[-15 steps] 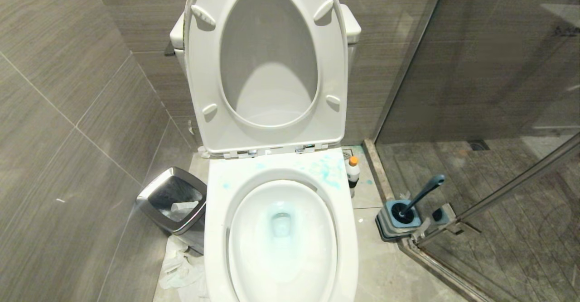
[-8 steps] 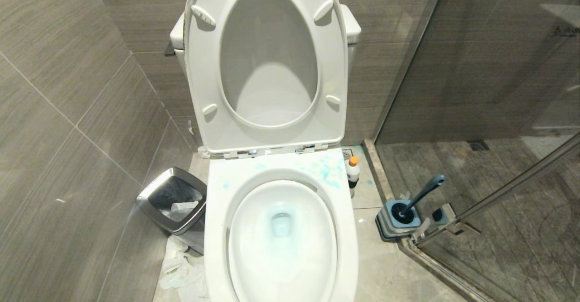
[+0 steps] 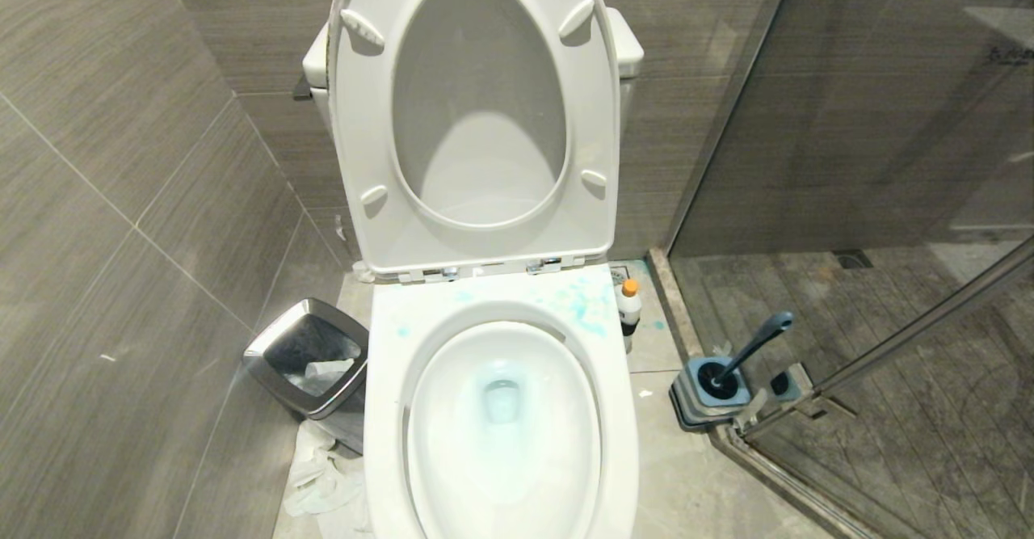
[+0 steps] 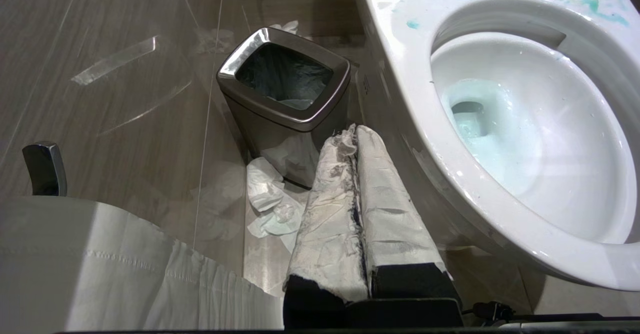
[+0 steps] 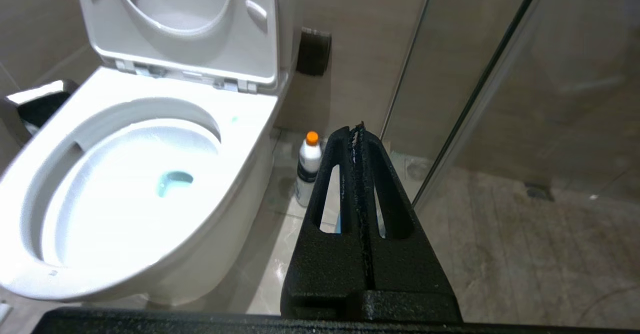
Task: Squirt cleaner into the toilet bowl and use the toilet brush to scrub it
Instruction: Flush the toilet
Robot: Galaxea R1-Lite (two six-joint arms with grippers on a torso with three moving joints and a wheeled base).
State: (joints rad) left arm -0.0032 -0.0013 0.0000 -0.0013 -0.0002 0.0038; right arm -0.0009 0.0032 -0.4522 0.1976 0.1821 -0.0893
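Toilet bowl (image 3: 501, 434) sitting at the near centre of the floor, seat and lid (image 3: 477, 111) standing raised against the tank. Teal-blue liquid pooling at the drain; teal smears showing on the far right of the rim (image 3: 590, 305).

Cleaner (image 3: 628, 305) standing upright on the floor just right of the bowl, orange cap on, near the far wall. Nothing gripping it.

Toilet brush (image 3: 751, 349) resting in its square holder (image 3: 711, 393) further right and nearer, by the glass shower partition (image 3: 872, 119), handle leaning right.

Steel waste bin (image 3: 311, 357) standing left of the bowl, crumpled white paper (image 3: 323, 474) lying on the floor at its near side.

Neither arm showing in the head view.

Left gripper (image 4: 356, 138) hanging between bin and bowl, its paper-wrapped fingers (image 4: 385, 194) pressed together, holding nothing.

Right gripper (image 5: 359, 133) hovering near-right of the bowl, pointing toward the cleaner, black fingers (image 5: 340, 214) pressed together and empty, well apart from both bottle and brush.
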